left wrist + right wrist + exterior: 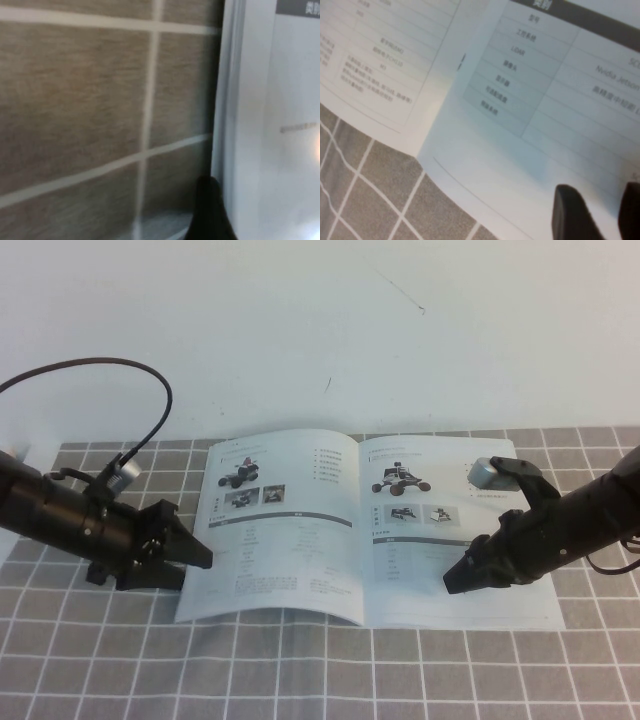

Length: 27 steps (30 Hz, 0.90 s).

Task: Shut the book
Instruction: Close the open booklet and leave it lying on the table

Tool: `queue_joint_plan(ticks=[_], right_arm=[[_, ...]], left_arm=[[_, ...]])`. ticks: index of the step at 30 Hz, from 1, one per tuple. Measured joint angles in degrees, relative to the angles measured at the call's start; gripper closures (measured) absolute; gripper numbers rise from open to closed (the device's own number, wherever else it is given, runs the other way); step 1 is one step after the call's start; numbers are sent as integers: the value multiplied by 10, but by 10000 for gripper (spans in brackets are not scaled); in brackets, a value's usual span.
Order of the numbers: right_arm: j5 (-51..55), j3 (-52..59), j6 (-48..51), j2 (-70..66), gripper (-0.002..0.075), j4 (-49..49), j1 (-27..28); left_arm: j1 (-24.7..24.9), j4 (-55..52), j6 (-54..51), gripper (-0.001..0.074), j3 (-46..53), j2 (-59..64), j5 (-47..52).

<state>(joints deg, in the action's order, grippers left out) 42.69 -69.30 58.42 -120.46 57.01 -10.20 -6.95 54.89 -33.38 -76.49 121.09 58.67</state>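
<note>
The book (330, 525) lies open and flat on the checked cloth, its pages printed with text and small robot photos. My left gripper (200, 560) is low on the cloth at the left page's outer edge (225, 125). It is open: one dark finger (207, 210) shows right beside that edge, and the page hides the other. My right gripper (458, 580) hovers over the lower part of the right page (530, 125). It is open, with bare page showing between its two fingertips (575, 215).
A grey checked cloth (300, 670) covers the table under the book. The white wall (320, 330) rises just behind it. A black cable (150, 380) loops above the left arm.
</note>
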Motion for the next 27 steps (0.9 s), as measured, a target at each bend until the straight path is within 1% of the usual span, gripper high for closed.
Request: queue_joint_plan(ticks=[9, 15, 20, 23, 27], right_arm=[[0, 0, 0, 0, 498, 0, 0], [0, 0, 0, 0, 498, 0, 0], [0, 0, 0, 0, 498, 0, 0], [0, 0, 0, 0, 498, -1, 0], [0, 0, -3, 0, 498, -1, 0]], left_arm=[[2, 80, -40, 307, 0, 2, 34], [6, 195, -83, 307, 0, 2, 75], [41, 245, -105, 309, 0, 2, 75], [79, 277, -124, 309, 0, 2, 75], [125, 346, -154, 309, 0, 2, 75]])
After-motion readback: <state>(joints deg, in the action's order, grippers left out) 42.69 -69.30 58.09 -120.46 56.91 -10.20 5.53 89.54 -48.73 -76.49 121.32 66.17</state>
